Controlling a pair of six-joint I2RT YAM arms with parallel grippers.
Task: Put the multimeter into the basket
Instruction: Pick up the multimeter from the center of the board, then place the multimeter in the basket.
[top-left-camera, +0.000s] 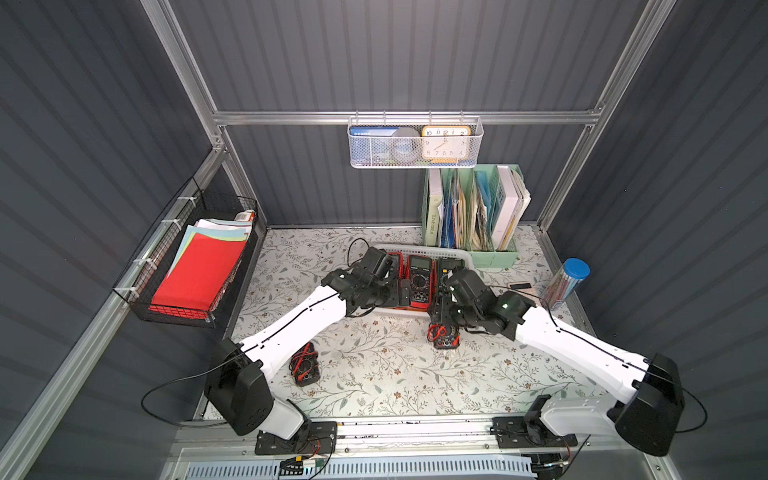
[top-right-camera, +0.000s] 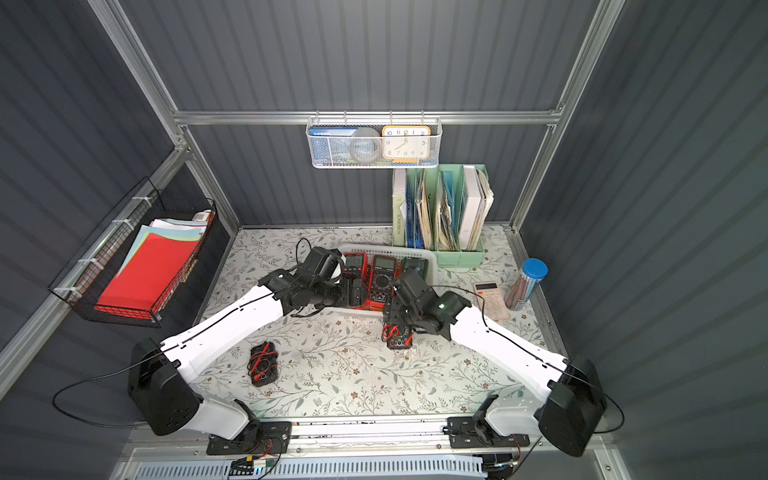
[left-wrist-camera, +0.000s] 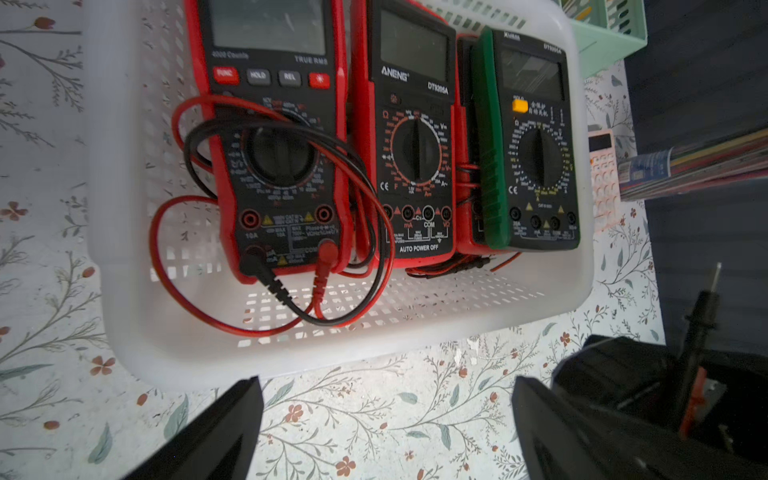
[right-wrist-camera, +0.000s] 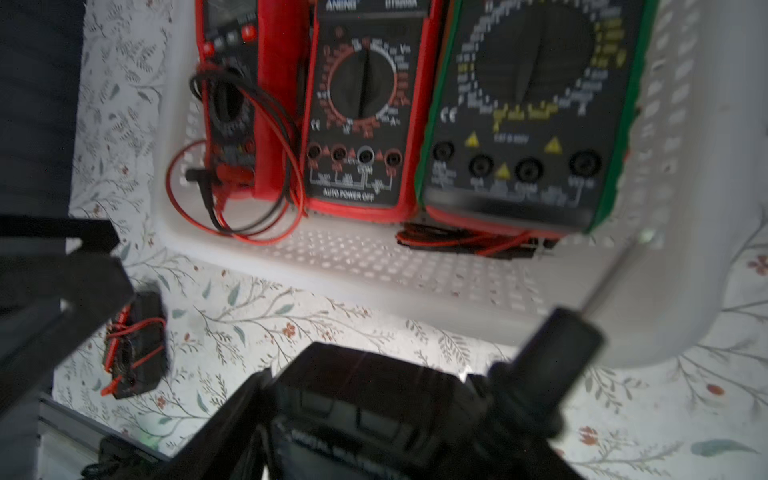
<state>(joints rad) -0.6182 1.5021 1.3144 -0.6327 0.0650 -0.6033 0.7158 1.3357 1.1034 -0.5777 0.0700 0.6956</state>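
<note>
grip: small black multimeter (right-wrist-camera: 357, 419) is clamped in right pincer (top-left-camera: 442, 326) | target: white basket (right-wrist-camera: 415, 286) is found just ahead, long side crosswise | left pincer (left-wrist-camera: 386, 415): spread apart, empty

A: Where's the right gripper (top-right-camera: 395, 328)?
B: Clamped on a multimeter (top-right-camera: 401, 341), just before the basket's (top-right-camera: 386, 250) near wall.
A: Any other?
B: A second multimeter (top-right-camera: 262, 363) lies toward the table's (top-right-camera: 353, 386) front-left corner, well apart from both.

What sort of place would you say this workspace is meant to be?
Probably a mock office desk inside a metal-framed booth: a green file organizer full of folders, a clock in a hanging white mesh basket, and a calculator on the floral tabletop.
</note>
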